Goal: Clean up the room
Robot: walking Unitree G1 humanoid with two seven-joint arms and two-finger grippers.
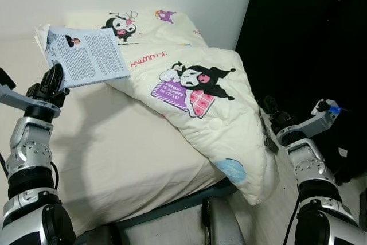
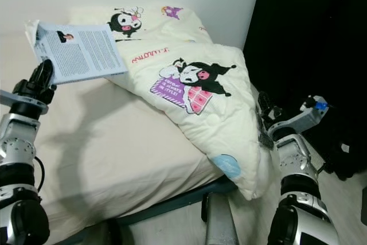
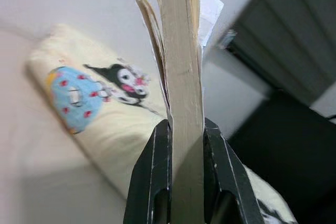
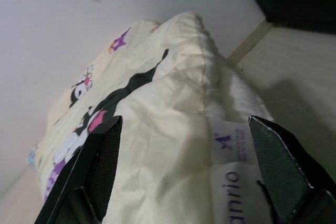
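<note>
My left gripper (image 1: 55,78) is shut on a thick paperback book (image 1: 86,54) and holds it in the air above the bed's left half. Seen from the left wrist, the two black fingers (image 3: 152,177) clamp the book's page edge (image 3: 185,103). A cream cartoon-print duvet (image 1: 200,101) lies folded across the right side of the bed, its corner hanging over the edge. My right gripper (image 2: 265,120) is low at the bed's right side, open, with its fingers (image 4: 100,166) spread on either side of the duvet's hanging corner (image 4: 173,145).
The mattress (image 1: 114,147) has a pale sheet and stands against a white wall. Another part of the duvet lies at the head. A black curtain or wardrobe (image 1: 309,38) stands to the right, with light floor (image 1: 269,216) below.
</note>
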